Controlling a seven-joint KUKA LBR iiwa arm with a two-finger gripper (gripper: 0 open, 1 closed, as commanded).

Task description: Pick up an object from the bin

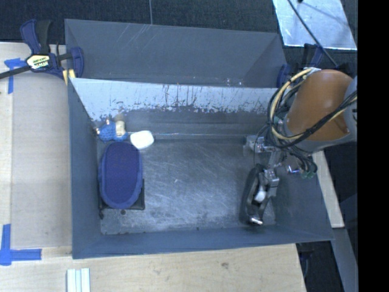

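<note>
Scratched grey metal is what I look down on: the bin (182,59), its floor bare across the middle and right. My gripper (255,215) is low in the near right corner, close to the floor and just beside the right wall. I cannot tell how far open it is from up here. A white speck (260,194) shows against its dark body, and I cannot say whether that is part of the robot or something caught there, so I will not claim a hold.

Going left, the floor is bare until the far side, well apart from the gripper. A blue oval pad (121,174) lies flat against the left wall. Just beyond it, at the back left, sit a white lump (141,140) and a small blue-and-yellow piece (109,130), near each other.

As I judge it, the pick is not done: all three things lie on the floor, and reaching, closing and lifting are left.
</note>
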